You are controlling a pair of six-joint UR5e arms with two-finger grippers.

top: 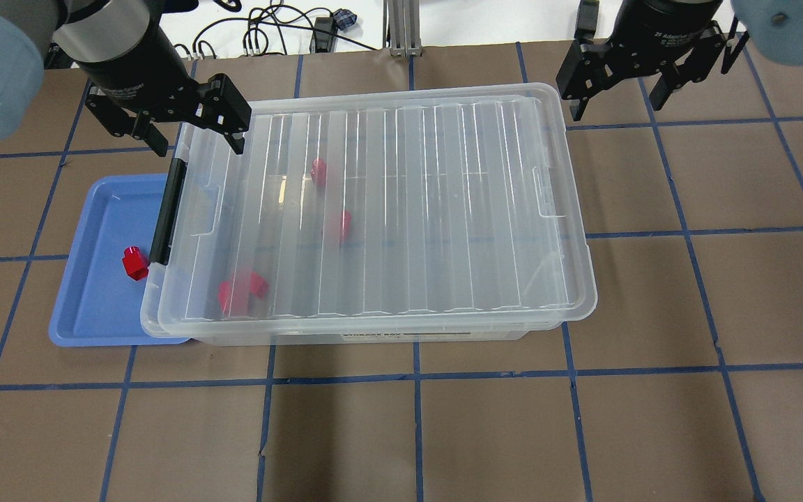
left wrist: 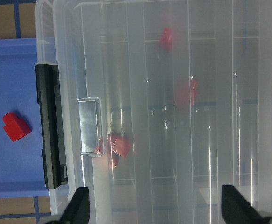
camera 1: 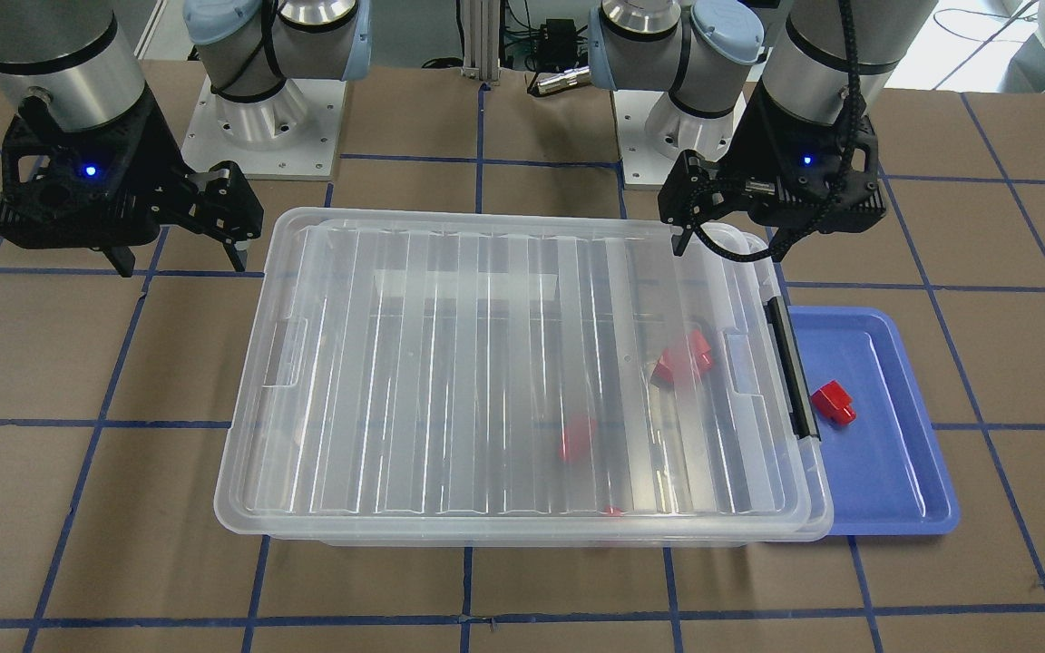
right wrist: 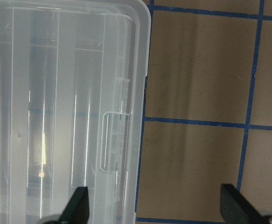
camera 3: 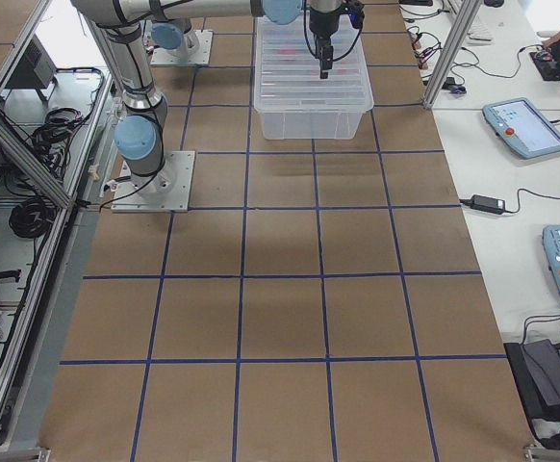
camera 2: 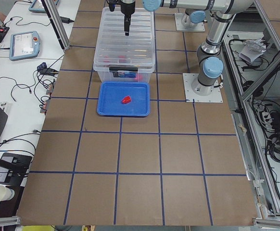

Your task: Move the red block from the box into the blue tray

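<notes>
One red block point(camera 1: 833, 402) already lies in the blue tray point(camera 1: 894, 472), so the placing looks done. What may be left is latching the lid, and the views do not show whether it is clipped. The block rests on the tray floor just beyond the black latch bar point(camera 1: 792, 367), off to the outer side of the left gripper point(top: 199, 143). That gripper's fingers are spread wide and empty above the box point(camera 1: 486, 363) corner nearest the tray. The right gripper point(top: 615, 104) hangs likewise spread and empty, with the box's far short end under one finger and bare table under the other. The box is clear, glossy plastic with a ribbed lid. Through it other red blocks point(camera 1: 686, 356) show blurred, below and ahead of the left fingers. The tray is smooth and shallow, with rounded corners. The block is chunky, with a narrower stub.
</notes>
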